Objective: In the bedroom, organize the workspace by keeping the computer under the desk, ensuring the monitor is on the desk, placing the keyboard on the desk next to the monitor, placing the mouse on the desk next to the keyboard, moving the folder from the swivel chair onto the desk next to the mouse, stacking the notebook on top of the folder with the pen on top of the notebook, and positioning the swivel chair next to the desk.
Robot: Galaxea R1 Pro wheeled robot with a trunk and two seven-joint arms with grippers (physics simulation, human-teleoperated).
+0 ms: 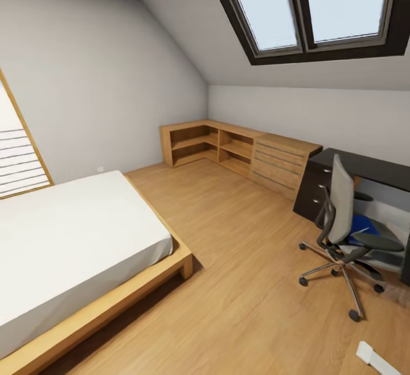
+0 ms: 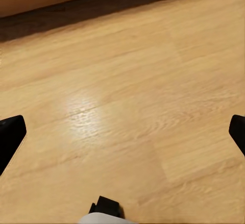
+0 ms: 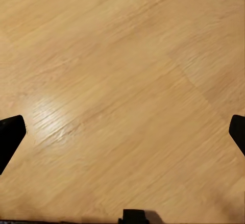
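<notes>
In the head view, the swivel chair (image 1: 341, 210) stands on the wood floor at the right, with its grey back turned toward me. A bright blue folder (image 1: 361, 226) lies on its seat. Just behind the chair is the black-topped desk (image 1: 370, 167) with its black drawer unit (image 1: 310, 190). The part of the desk top that shows is bare. The monitor, keyboard, mouse, notebook, pen and computer are out of view. My left gripper (image 2: 122, 137) and right gripper (image 3: 122, 137) both hang open over bare floor, fingertips wide apart, holding nothing.
A low wood-framed bed (image 1: 74, 238) with a white mattress fills the left side. Light wood shelves and cabinets (image 1: 245, 150) run along the far wall under a skylight (image 1: 310, 8). Open floor (image 1: 239, 250) lies between the bed and the chair.
</notes>
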